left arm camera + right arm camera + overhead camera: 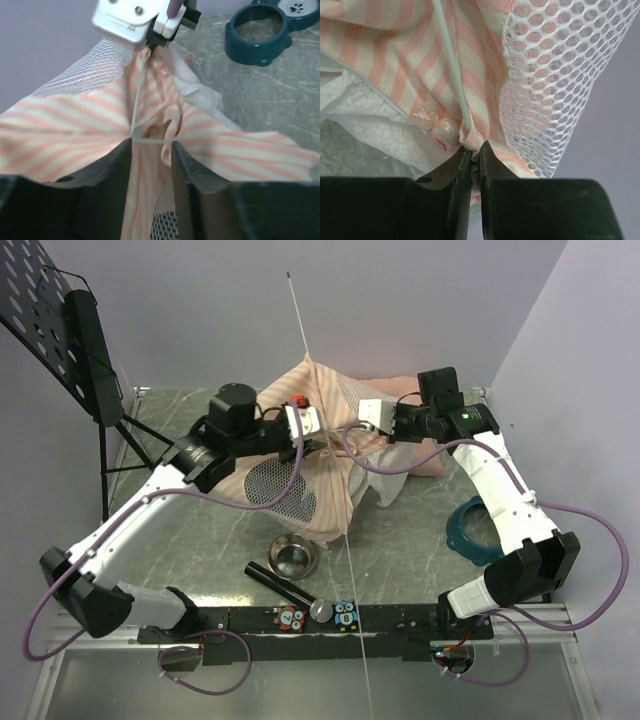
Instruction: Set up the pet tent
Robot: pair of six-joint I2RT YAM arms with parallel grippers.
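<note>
Right claw point(475, 150) was clamped tight on a striped seam of the pet tent point(325, 502), beside a thin white pole point(451, 65) and the white mesh. The left claw point(151, 145) stood with its fingers apart, a fold of the striped fabric between them, just where two poles crossed; nothing showed it pinching. The tent sat half-raised in the centre of the overhead view, on a grey-green marbled worktop point(400, 540). One pole point(297, 310) stuck up past its peak against the lilac wall point(420, 300). A pink cushion point(398, 388) lay behind it. Below the tent in that view were a steel bowl point(293, 557) and a black tube point(280, 585), right beside each other. A teal double pet dish point(470, 530) lay at the right edge, under the right arm. A black perforated music stand point(60, 330) filled the upper left corner, off the worktop.
</note>
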